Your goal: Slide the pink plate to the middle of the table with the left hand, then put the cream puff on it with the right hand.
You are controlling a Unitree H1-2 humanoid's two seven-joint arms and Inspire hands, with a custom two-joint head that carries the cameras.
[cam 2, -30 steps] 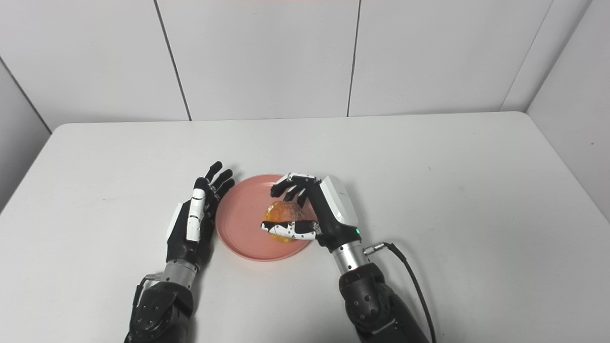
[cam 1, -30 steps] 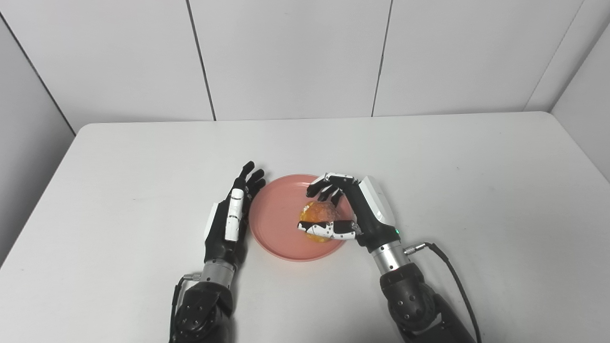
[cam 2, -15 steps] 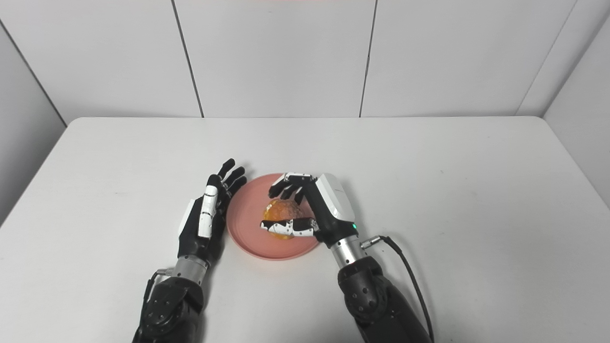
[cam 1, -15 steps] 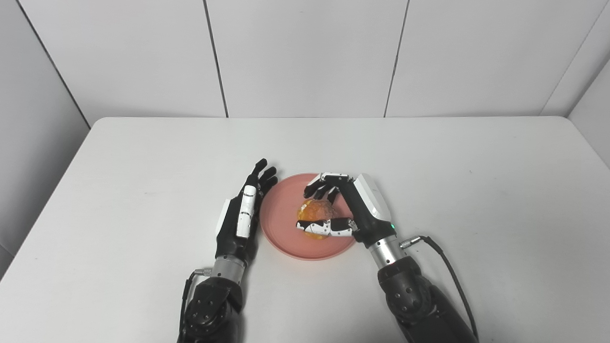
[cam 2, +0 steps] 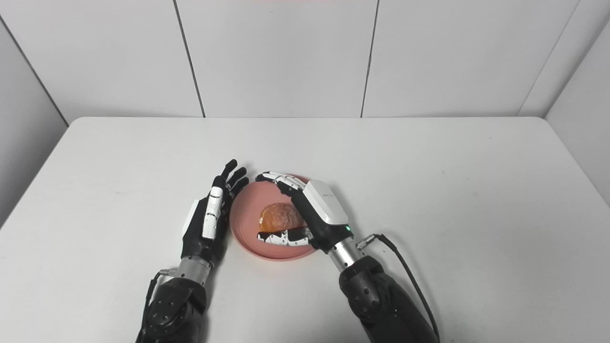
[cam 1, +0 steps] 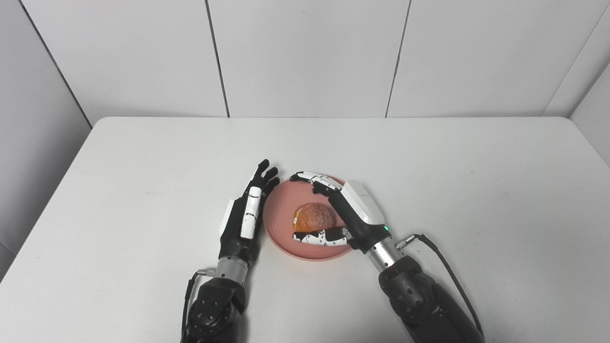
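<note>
The cream puff [cam 1: 313, 216] sits on the pink plate [cam 1: 286, 233], at about the plate's middle. The right hand [cam 1: 350, 214] is around the puff with its fingers spread apart and holds nothing. Its fingers [cam 1: 310, 178] reach over the far rim of the plate at 12 o'clock from the puff, and there is a gap between them and the puff. Its thumb [cam 1: 319, 237] lies at 6 o'clock from the puff, very near it; if they touch, I cannot tell. The palm is at 3 o'clock from the puff.

The left hand [cam 1: 244, 216] is just beside the plate at 9 o'clock. It stands on its edge with the fingers straight and close together, pointing to about 1 o'clock. It holds nothing. If it touches the plate rim, I cannot tell.

The plate rests near the middle of the white counter [cam 1: 143, 166], a bit toward the near edge. There is a lot of bare counter at 12 o'clock up to the wall, and wide room at 9 o'clock and 3 o'clock too. The counter's side edges are well apart from the plate.

Both arms come up from the bottom edge. The right arm leans toward 11 o'clock, and a black cable [cam 1: 443, 257] loops from its wrist.
</note>
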